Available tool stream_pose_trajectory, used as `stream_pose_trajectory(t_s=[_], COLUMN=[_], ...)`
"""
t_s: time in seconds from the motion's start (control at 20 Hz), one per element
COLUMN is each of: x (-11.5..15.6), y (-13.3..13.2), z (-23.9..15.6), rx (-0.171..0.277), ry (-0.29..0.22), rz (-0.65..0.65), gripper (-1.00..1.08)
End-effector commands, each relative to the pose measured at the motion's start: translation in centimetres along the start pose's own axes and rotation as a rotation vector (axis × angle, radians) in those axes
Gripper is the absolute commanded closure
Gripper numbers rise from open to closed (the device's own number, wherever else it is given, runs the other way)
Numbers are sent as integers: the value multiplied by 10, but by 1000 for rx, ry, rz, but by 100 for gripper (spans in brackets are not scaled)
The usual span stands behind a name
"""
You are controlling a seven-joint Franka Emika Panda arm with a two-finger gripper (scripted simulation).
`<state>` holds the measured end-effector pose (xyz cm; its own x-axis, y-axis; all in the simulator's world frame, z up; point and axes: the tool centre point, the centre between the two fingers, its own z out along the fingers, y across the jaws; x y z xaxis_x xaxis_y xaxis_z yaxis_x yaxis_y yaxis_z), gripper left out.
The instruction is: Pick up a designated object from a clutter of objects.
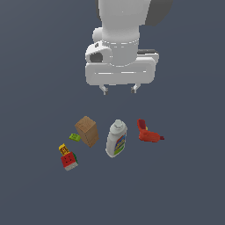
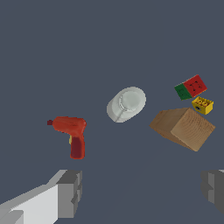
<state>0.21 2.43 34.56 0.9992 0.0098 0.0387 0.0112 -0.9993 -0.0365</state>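
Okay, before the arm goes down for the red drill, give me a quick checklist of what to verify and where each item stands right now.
1. Target in sight: the red drill shows in both views: ok.
2. Gripper open: the fingers stand wide apart, nothing between them: ok.
3. Room around the target: the drill lies apart from the white bottle, with bare floor between: ok.
4. Gripper over the target: in the exterior view it hangs above the bottle's side, with the drill off to that view's right: not ok.
5. Jaws aligned with the drill's handle: cannot tell.

Flat, even, shadowless, sharp renders
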Motion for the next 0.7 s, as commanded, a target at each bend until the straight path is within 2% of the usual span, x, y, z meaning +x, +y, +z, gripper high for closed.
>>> stream_pose_trajectory(t_s=[0.0,0.65], x=[0,3], y=[0,-6], z=[0,-1], rx=[0,-3], ry=[0,4], rz=[0,-38], gripper=[-100,-100])
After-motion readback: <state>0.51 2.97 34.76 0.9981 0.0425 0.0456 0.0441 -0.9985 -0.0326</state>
